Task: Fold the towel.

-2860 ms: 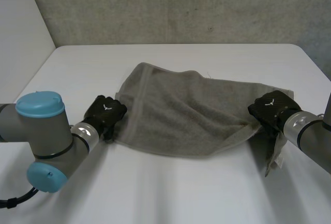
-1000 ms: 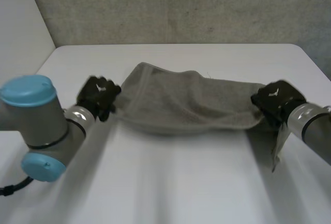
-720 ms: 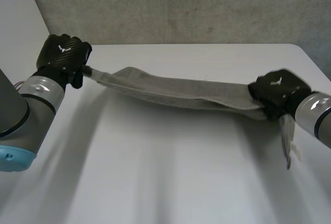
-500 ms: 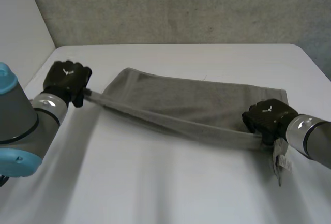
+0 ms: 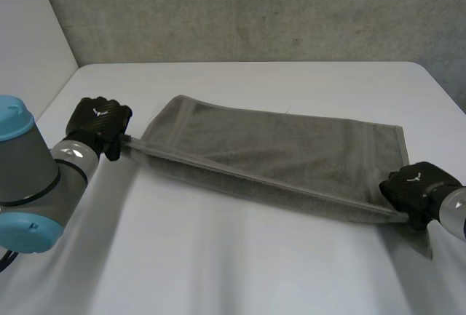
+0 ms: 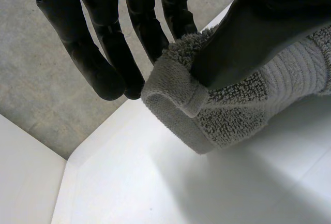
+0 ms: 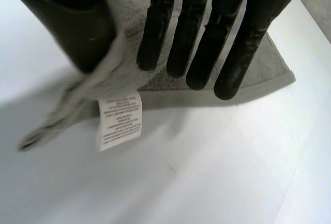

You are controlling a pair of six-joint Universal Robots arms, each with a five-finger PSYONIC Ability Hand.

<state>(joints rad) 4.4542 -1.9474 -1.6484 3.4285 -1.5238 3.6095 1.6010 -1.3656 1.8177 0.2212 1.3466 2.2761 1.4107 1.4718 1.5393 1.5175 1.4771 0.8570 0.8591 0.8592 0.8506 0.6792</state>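
The grey towel [image 5: 291,148] lies spread across the white table [image 5: 240,271], its far edge flat and its near edge drawn taut between my two hands. My left hand [image 5: 98,120] is at the towel's left near corner. In the left wrist view the thumb [image 6: 243,38] pinches that folded corner [image 6: 222,115] against the fingers. My right hand [image 5: 416,186] is at the right near corner. There the fingers [image 7: 201,38] are straight and stand apart from the thumb, and the corner with its white label [image 7: 119,120] hangs loose between them.
A grey wall rises behind the table's far edge [image 5: 247,62]. My left arm's blue-capped joint [image 5: 18,177] stands at the near left of the table. Bare tabletop stretches in front of the towel.
Both hands lifted the near edge and pulled it taut, then the right hand brought its end down. The right hand moved right and toward me, and its fingers straightened off the corner. The left hand kept its pinch.
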